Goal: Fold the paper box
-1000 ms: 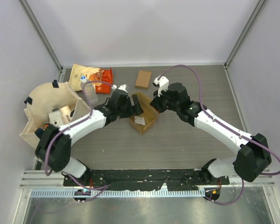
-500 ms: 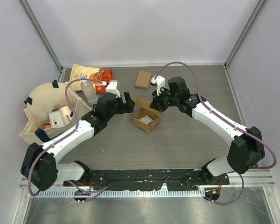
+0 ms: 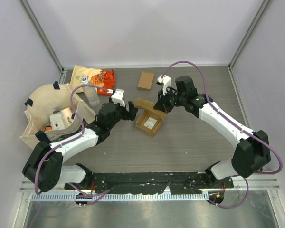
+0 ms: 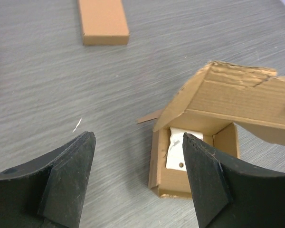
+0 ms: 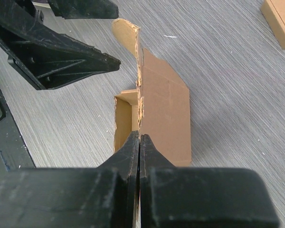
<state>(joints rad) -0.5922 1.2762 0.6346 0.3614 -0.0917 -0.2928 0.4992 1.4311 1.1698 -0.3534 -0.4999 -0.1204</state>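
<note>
1. Your right jaws: pressed shut on the torn edge of the lid flap (image 5: 164, 111), which is held raised over the paper box (image 3: 149, 124).
2. Your left jaws: spread wide and gripping nothing, with the fingers (image 4: 66, 183) hanging just left of the box and apart from it.
3. Paper box: brown corrugated card, top open, held up above the counter between your two arms.
4. White slip (image 4: 183, 149): lies inside the box. Your left wrist camera looks under the tilted flap and shows it plainly. Overhead it is only a pale patch, and the right wrist view shows the flap but not the slip.
5. Small closed carton (image 3: 145, 80): lies flat, well behind the box.
6. Overhead view only: snack bags (image 3: 90, 76) and a cloth tote (image 3: 47, 102) at the left.
7. Counter (image 3: 194, 142): grey wood-grain, with pale walls and metal corner posts around it.
</note>
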